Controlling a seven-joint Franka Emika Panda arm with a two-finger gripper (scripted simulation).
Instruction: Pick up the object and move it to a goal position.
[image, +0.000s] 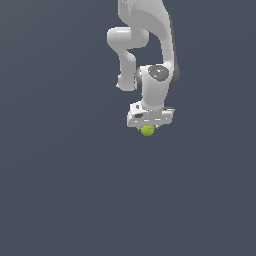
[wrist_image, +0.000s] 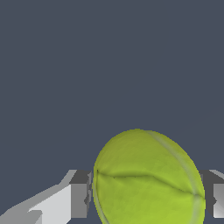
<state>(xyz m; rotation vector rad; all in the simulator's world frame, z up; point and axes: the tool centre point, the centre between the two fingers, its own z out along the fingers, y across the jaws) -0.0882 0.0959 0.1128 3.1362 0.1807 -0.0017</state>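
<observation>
A yellow-green ball (image: 147, 131) sits just under the white hand of the arm in the exterior view, near the middle of the picture. In the wrist view the ball (wrist_image: 146, 179) fills the space between my two fingers, with one dark pad (wrist_image: 81, 192) against one side and the other pad (wrist_image: 214, 197) against the opposite side. My gripper (image: 148, 129) is shut on the ball. The fingertips show a little at either side of the ball in the exterior view. No goal marker shows in either view.
The white arm (image: 145, 45) reaches down from the exterior view's top. A plain dark grey ground (image: 60, 190) fills all else in both views.
</observation>
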